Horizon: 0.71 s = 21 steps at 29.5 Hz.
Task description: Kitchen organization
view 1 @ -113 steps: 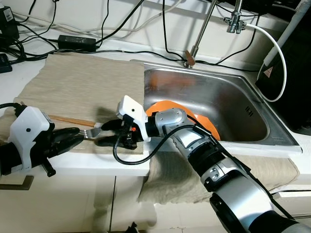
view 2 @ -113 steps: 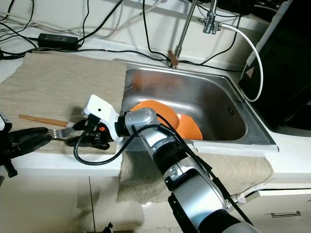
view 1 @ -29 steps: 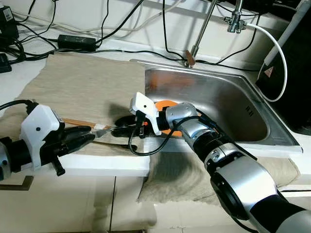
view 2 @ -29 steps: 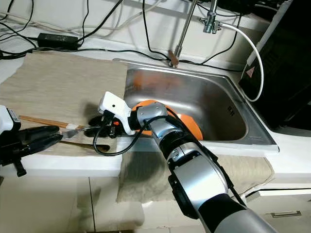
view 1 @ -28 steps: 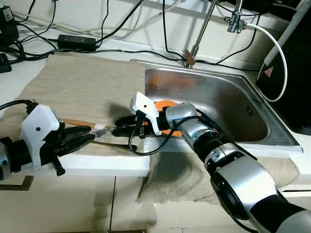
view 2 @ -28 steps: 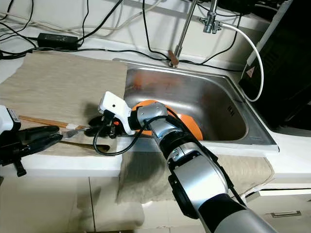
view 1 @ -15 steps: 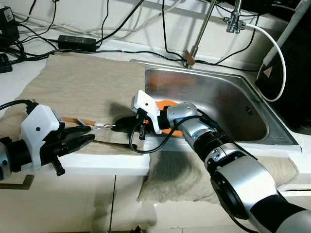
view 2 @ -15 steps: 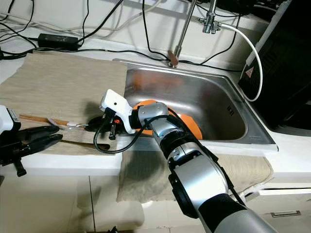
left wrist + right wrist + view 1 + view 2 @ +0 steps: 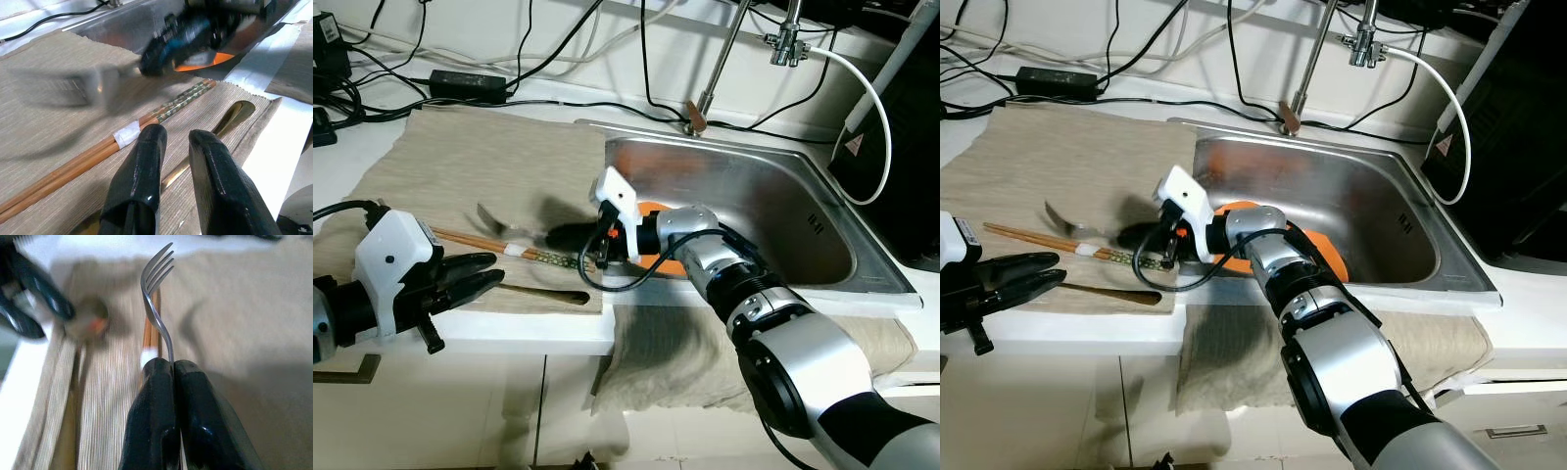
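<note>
My right gripper (image 9: 566, 236) is shut on the handle of a silver fork (image 9: 495, 216), held tines-out just above the beige mat (image 9: 480, 166); the right wrist view shows the fork (image 9: 157, 303) sticking out from the closed fingers (image 9: 157, 382). My left gripper (image 9: 487, 271) hovers low at the mat's front left, slightly open and holding nothing, its fingers (image 9: 146, 161) over a spoon in front of a taped pair of chopsticks (image 9: 146, 122). The chopsticks (image 9: 499, 245) and the brass-coloured spoon (image 9: 546, 292) lie on the mat between the two grippers.
A steel sink (image 9: 773, 211) to the right holds an orange plate (image 9: 1320, 253), with the tap (image 9: 724, 59) behind it. Cables and a power brick (image 9: 468, 84) run along the back of the counter. A second cloth (image 9: 675, 352) hangs over the counter's front edge.
My right gripper has pulled back toward the sink and raised the fork, whose tines have left the left gripper's tips. The chopsticks and spoon are now uncovered. The left arm has barely moved.
</note>
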### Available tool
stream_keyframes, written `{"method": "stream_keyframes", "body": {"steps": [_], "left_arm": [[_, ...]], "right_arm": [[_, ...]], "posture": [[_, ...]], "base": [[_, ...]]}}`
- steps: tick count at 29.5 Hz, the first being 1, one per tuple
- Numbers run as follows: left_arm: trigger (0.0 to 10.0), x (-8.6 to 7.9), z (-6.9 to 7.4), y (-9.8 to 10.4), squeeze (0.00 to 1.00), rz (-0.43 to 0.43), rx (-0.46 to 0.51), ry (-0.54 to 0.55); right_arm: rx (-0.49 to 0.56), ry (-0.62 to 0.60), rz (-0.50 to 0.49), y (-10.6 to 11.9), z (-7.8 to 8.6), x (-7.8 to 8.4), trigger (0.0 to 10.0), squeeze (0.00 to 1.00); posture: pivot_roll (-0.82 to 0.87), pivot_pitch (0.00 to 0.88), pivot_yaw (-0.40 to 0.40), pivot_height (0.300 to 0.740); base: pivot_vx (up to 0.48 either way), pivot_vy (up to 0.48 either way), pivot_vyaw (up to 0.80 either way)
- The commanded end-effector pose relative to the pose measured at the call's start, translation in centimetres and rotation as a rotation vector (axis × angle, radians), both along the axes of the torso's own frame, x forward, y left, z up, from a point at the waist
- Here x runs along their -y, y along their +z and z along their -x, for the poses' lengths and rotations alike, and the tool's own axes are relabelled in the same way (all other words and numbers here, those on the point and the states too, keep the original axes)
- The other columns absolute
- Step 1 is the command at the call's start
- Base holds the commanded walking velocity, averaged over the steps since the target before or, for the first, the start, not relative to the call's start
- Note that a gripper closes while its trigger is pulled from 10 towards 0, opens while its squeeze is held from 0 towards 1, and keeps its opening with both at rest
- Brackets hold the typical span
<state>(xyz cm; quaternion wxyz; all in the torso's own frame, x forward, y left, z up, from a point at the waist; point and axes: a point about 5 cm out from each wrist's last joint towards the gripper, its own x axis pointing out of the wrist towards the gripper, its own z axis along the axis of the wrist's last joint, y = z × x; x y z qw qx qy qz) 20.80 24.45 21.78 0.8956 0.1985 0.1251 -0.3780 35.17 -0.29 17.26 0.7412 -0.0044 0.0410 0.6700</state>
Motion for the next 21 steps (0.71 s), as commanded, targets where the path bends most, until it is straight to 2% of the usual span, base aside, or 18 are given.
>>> {"method": "stream_keyframes", "body": {"steps": [1,4,6,7,9,10,11,13,14,16,18,21], "left_arm": [[10.0,0.6,0.0,0.2,0.0,0.008,0.007,-0.031],[10.0,0.7,-0.1,0.3,0.0,0.009,0.009,-0.036],[10.0,1.2,-0.6,0.5,0.0,0.021,0.034,-0.036],[10.0,1.2,-0.6,0.5,0.0,0.021,0.034,-0.036],[10.0,2.5,-1.3,0.8,0.0,0.049,0.079,-0.044],[10.0,3.0,-1.6,0.9,0.0,0.062,0.094,-0.049],[10.0,3.0,-1.6,0.9,0.0,0.062,0.094,-0.049],[10.0,4.4,-2.5,1.0,0.0,0.092,0.14,-0.043],[10.0,4.4,-2.5,1.0,0.0,0.092,0.14,-0.043],[10.0,5.5,-3.3,1.2,0.0,0.13,0.168,-0.033],[10.0,6.7,-3.7,1.4,0.0,0.155,0.177,-0.051],[10.0,7.4,-4.0,1.4,0.0,0.162,0.177,-0.062]], "right_arm": [[0.007,-0.051,-0.09,2.1,-1.1,1.2,0.0,0.0],[0.014,-0.114,-0.132,3.2,-1.8,2.0,0.0,0.0],[0.075,-0.276,-0.07,3.6,-3.0,3.6,0.0,0.0],[0.075,-0.276,-0.07,3.6,-3.0,3.6,0.0,0.0],[0.159,-0.492,0.097,2.9,-4.2,6.1,0.0,0.0],[0.189,-0.562,0.161,2.6,-4.6,7.1,0.0,0.0],[0.189,-0.562,0.161,2.6,-4.6,7.1,0.0,0.0],[0.178,-0.737,0.223,1.7,-5.1,9.4,0.0,0.0],[0.178,-0.737,0.223,1.7,-5.1,9.4,0.0,0.0],[0.146,-0.854,0.268,0.5,-5.2,11.1,0.0,0.0],[0.121,-0.901,0.329,-1.0,-4.9,12.1,0.0,0.0],[0.112,-0.925,0.37,-1.9,-4.7,12.6,0.0,0.0]], "posture": [[0.05,0.0,-0.18,0.74],[0.05,0.0,-0.18,0.74],[0.06,0.0,-0.184,0.74],[0.06,0.0,-0.184,0.74],[0.05,0.0,-0.183,0.74],[0.05,0.0,-0.183,0.74],[0.05,0.0,-0.183,0.74],[0.04,0.0,-0.175,0.74],[0.04,0.0,-0.175,0.74],[0.04,0.0,-0.171,0.74],[0.04,0.0,-0.168,0.74],[0.04,0.0,-0.168,0.74]], "base": [[0.0,0.0,0.0],[0.0,0.0,0.0],[0.0,0.0,0.0],[0.0,0.0,0.0],[0.0,0.0,0.0],[0.0,0.0,0.0],[0.0,0.0,0.0],[0.0,0.0,0.0],[0.0,0.0,0.0],[0.0,0.0,0.0],[0.0,0.0,0.0],[0.0,0.0,0.0]]}}
